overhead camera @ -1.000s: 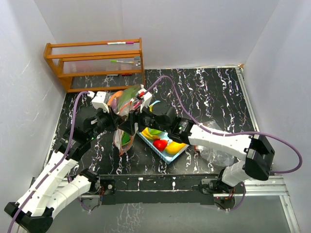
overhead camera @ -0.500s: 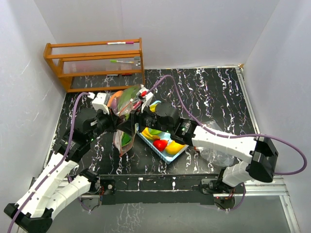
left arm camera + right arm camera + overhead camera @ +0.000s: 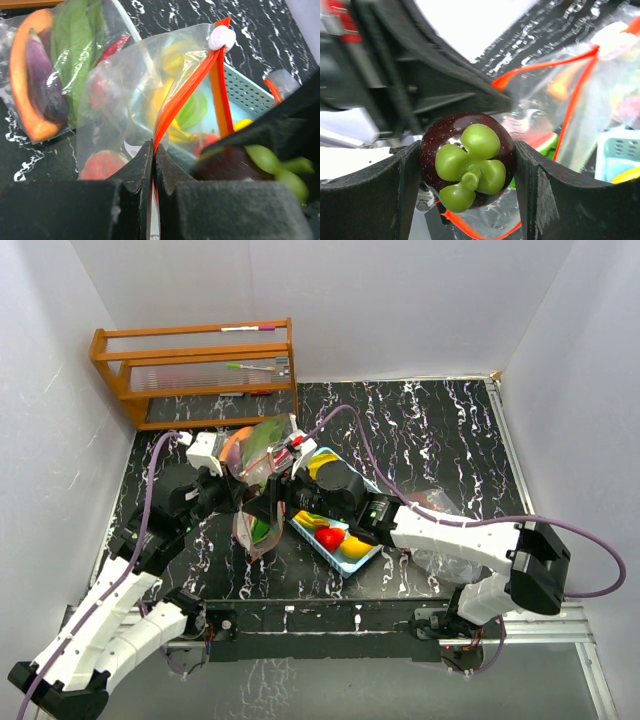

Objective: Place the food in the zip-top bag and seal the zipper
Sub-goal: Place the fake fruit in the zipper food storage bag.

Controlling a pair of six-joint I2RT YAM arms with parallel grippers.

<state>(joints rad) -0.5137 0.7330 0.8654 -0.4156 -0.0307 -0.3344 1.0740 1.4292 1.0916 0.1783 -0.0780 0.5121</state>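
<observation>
Left gripper (image 3: 152,150): clamped tight, jaws pressed together on the red zipper strip (image 3: 182,95) at one side of the bag mouth, holding that edge up.
Right gripper (image 3: 467,157): closed around the mangosteen (image 3: 470,167), one finger on each flank of the fruit, pads touching its skin.
Mangosteen position: raised off the table at the mouth of the bag, just beside the left gripper. Whether it has passed the zipper line cannot be told.
Mangosteen appearance: dark purple, glossy, round, with the green calyx facing the right wrist camera.
Zip-top bag (image 3: 258,518): clear film, standing upright between the two grippers, mouth open, the two red strips apart.
Slider (image 3: 222,37): white, seated at the top end of the zipper, away from the clamped end.
Bag contents: a red-and-green piece (image 3: 544,142) low in the bag. Other shapes are blurred behind the film.
Basket (image 3: 245,90): light blue with a perforated wall, on the table just beside the bag and partly under the right arm.
Basket contents: a red piece (image 3: 330,537), a yellow piece (image 3: 355,546) and a further yellow piece (image 3: 321,464) at the far end.
Second bag (image 3: 262,440): clear, lying beyond the upright bag. It contains a purple aubergine (image 3: 42,75), an orange piece (image 3: 17,85) and a green leaf (image 3: 75,50).
Rack (image 3: 195,370): wooden, at the far left corner of the table (image 3: 430,430), well apart from both grippers.
</observation>
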